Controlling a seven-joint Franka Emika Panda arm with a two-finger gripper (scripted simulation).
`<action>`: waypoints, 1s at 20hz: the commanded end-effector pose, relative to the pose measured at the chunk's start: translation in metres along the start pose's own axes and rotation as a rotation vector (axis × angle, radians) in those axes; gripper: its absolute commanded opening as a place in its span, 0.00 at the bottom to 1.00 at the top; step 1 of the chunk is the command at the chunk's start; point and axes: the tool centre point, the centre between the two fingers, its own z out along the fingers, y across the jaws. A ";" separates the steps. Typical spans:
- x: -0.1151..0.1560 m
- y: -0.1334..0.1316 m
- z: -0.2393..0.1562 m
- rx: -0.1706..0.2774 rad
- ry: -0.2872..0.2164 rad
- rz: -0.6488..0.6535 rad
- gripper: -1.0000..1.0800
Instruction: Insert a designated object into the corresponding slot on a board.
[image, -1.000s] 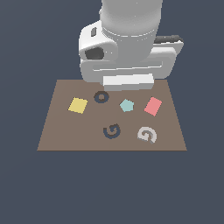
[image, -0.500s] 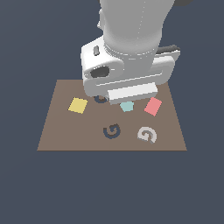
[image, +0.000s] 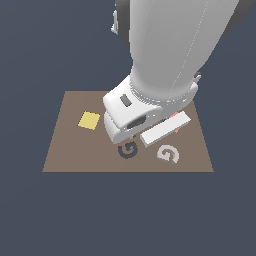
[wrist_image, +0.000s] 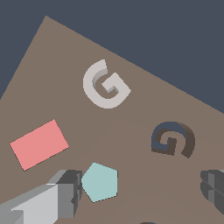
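The designated object, a pale grey G block, lies flat on the brown board near its front edge. Just to the exterior view's left of it is the slot, a dark navy G-shaped recess with nothing in it. My gripper is open and holds nothing. It hovers over the board's middle, short of both G shapes. In the exterior view the arm's white hand hides the fingers.
A teal pentagon lies on the board below the open fingers, close to one finger. A red rectangle sits beside it. A yellow square lies toward the exterior view's left. Dark floor surrounds the board.
The arm has come down and forward over the board's middle. It now covers the ring mark and the teal pentagon and nearly all of the red rectangle in the exterior view. The G block has not moved.
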 end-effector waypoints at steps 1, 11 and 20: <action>0.013 -0.001 0.010 -0.005 -0.001 -0.111 0.96; 0.055 -0.014 0.041 -0.022 -0.003 -0.473 0.96; 0.074 -0.027 0.056 -0.031 -0.004 -0.657 0.96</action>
